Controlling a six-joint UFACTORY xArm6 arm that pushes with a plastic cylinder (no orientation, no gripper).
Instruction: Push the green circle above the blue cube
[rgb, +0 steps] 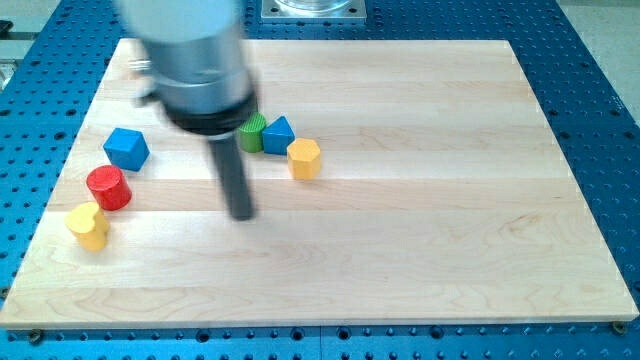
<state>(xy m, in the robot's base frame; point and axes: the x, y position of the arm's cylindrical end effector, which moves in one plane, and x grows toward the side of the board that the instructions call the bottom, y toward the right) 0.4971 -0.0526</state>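
Note:
The green circle (252, 132) sits near the board's upper middle, partly hidden by the arm's body, touching a blue triangular block (279, 135) on its right. The blue cube (126, 149) lies at the view's left. My tip (241, 214) rests on the board below the green circle and to the right of the blue cube, apart from both.
A yellow hexagonal block (304, 158) sits just right of and below the blue triangular block. A red cylinder (108, 188) and a yellow block (89, 226) lie below the blue cube at the left. The wooden board (450, 200) lies on a blue perforated table.

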